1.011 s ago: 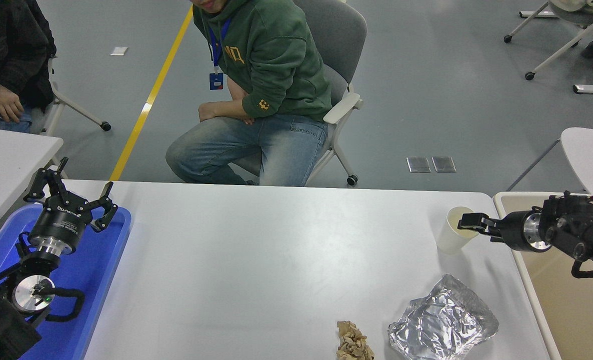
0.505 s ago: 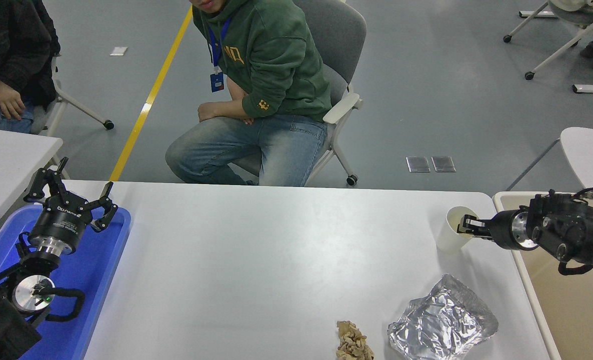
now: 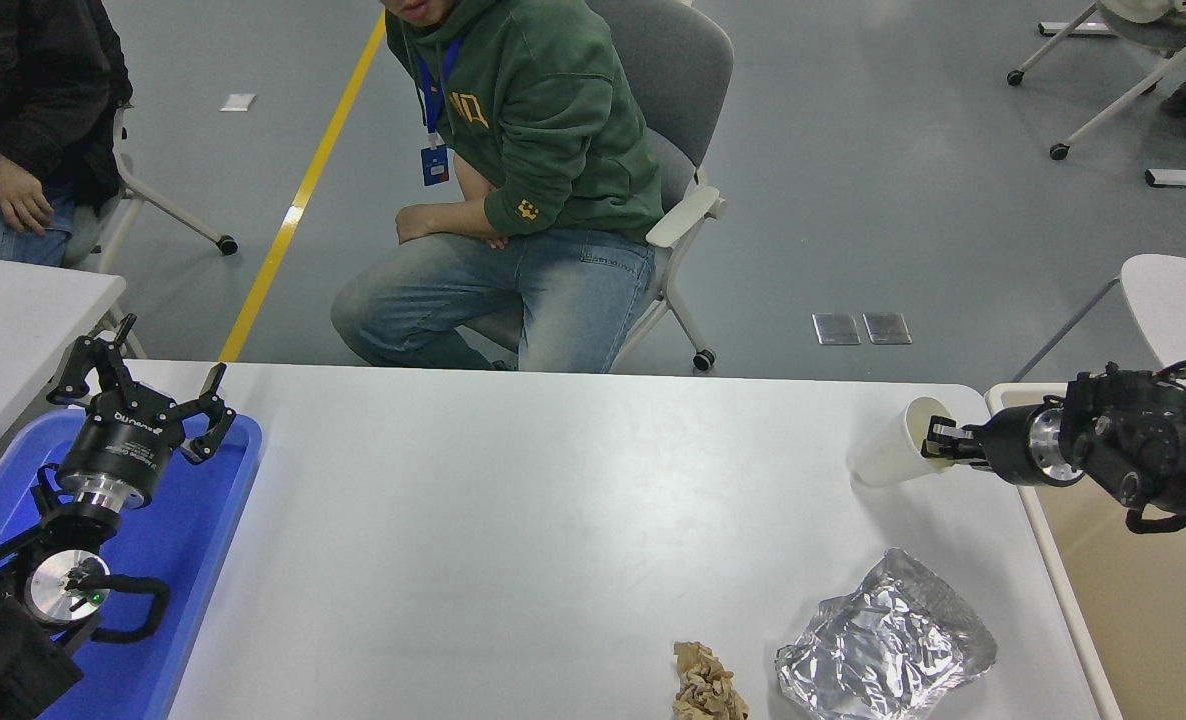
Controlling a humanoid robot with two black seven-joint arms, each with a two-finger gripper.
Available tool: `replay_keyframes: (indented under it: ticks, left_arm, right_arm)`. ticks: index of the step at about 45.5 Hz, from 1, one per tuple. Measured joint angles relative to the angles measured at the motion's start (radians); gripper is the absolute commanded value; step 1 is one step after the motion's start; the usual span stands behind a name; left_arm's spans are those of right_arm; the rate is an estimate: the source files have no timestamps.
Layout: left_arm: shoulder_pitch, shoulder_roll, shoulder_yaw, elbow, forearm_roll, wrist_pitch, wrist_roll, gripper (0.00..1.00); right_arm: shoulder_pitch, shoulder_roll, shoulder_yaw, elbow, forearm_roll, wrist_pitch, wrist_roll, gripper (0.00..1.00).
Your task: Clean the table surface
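The right gripper's (image 3: 938,440) fingers are clamped on the rim of the paper cup (image 3: 891,459), one finger inside the mouth and one outside. A second ago the cup stood upright on the table (image 3: 553,520); now it is tipped well over, mouth turned toward the gripper and its base swung out to the left, seemingly lifting off the surface. That suggests the cup is being carried toward the beige bin (image 3: 1143,610) just beside the table's right edge. Near the table's front edge the crumpled foil (image 3: 885,650) and the brown paper scrap (image 3: 708,685) have not moved, so most of the clearing is still to do. The left gripper (image 3: 143,385) is parked over the blue tray (image 3: 188,560) at the lower left, fingers spread and empty. A person (image 3: 523,180) sits in a chair beyond the far edge.
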State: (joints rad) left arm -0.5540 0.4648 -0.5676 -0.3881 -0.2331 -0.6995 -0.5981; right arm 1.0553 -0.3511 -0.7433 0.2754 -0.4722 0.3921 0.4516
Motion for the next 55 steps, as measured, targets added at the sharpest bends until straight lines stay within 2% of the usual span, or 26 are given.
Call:
replay_keyframes:
  ticks: [30, 55]
  left_arm:
    - [0.0, 0.0, 0.0, 0.0, 0.0, 0.0, 0.0, 1.0]
    - [0.0, 0.0, 0.0, 0.0, 0.0, 0.0, 0.0, 1.0]
  right_arm:
    - [0.049, -0.116, 0.033, 0.009, 0.01, 0.123, 0.158, 0.0]
    - [0.129, -0.186, 0.088, 0.009, 0.012, 0.198, 0.184, 0.0]
